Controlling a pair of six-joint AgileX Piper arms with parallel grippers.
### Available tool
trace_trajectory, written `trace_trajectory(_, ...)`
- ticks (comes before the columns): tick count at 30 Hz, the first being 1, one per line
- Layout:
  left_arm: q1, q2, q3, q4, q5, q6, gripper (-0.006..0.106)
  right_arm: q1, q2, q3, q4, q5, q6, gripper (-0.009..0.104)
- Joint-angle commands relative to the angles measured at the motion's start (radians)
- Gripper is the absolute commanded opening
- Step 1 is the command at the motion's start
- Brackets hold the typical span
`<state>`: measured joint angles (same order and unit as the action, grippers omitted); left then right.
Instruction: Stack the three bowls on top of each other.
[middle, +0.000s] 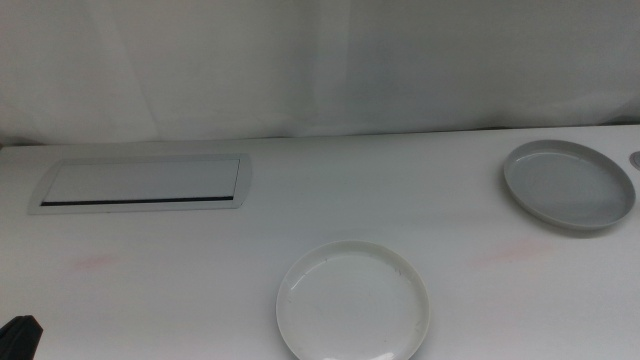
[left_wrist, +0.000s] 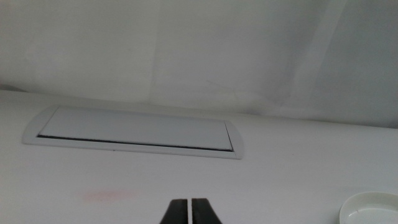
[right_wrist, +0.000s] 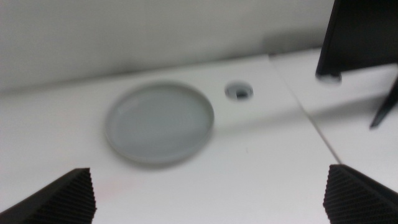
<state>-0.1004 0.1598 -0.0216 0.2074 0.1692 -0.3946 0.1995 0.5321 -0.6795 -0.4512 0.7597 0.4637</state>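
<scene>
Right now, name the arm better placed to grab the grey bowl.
Right, probably. The right gripper faces the grey bowl with jaws open wide. The left gripper is shut, facing the panel.

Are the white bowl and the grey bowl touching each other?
Apart. The middle view shows the white bowl near the front of the table and the grey bowl off toward the right, with a wide stretch of bare tabletop between them.
</scene>
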Motion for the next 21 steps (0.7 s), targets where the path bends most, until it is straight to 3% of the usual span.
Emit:
trace_trajectory(1,0.004,-0.008,0.005,-0.003,-0.002,0.003,-0.003,0.002,0.104,-0.038,0.003,0.031,-0.006,0.102)
trace_trajectory(7,0.004,-0.008,0.005,-0.003,-0.002,0.003,-0.003,0.000,0.371,-0.197,0.102,0.087,-0.150,0.102)
trace_trajectory(12,0.004,-0.008,0.005,-0.003,-0.002,0.003,-0.003,-0.025,0.561,-0.352,0.130,0.153,-0.266,0.102)
trace_trajectory(21,0.004,-0.008,0.005,-0.003,-0.002,0.003,-0.003,-0.359,0.843,-0.578,0.451,0.199,-0.575,0.102)
